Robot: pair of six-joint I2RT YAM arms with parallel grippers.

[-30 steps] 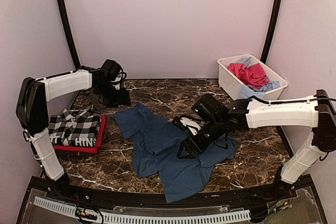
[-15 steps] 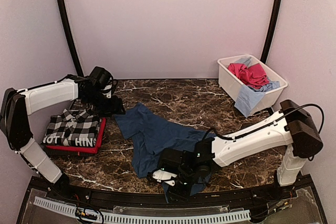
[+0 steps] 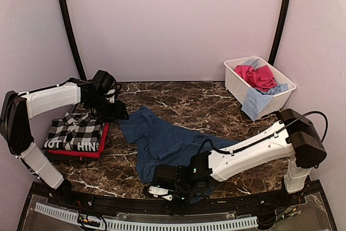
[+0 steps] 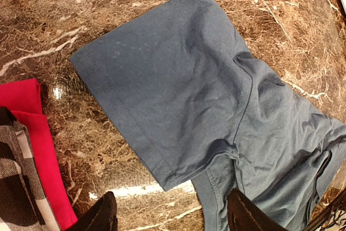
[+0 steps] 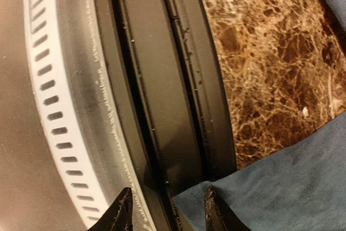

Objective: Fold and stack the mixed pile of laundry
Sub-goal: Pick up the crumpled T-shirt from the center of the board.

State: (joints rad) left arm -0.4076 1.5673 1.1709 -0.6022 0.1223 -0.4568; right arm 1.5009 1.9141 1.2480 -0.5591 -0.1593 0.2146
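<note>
Two grippers, both at one navy tee. Lies spread and rumpled on the brown marble table, one sleeve pointing far-left, body running down to the near edge.

Over the navy tee's far-left sleeve: left gripper, fingers wide apart, gripping nothing. Looks straight down on the sleeve's stitched hem, with bare marble just beyond it.

At the navy tee's near hem corner: right gripper, low at the table edge, fingers apart. Shows that corner of cloth lying in the gap between them, over the dark rail and beside the white slotted strip. Not clamped as far as visible; contact with the cloth unclear.

Left of the navy tee, just apart from the sleeve: checked garment, folded, white lettering along its near edge. Rests on a folded red tee, red showing along the side nearest the navy tee.

Far right of the navy tee, well apart: white tub. Holds pink pieces, with a light blue piece draped over its near wall.
</note>
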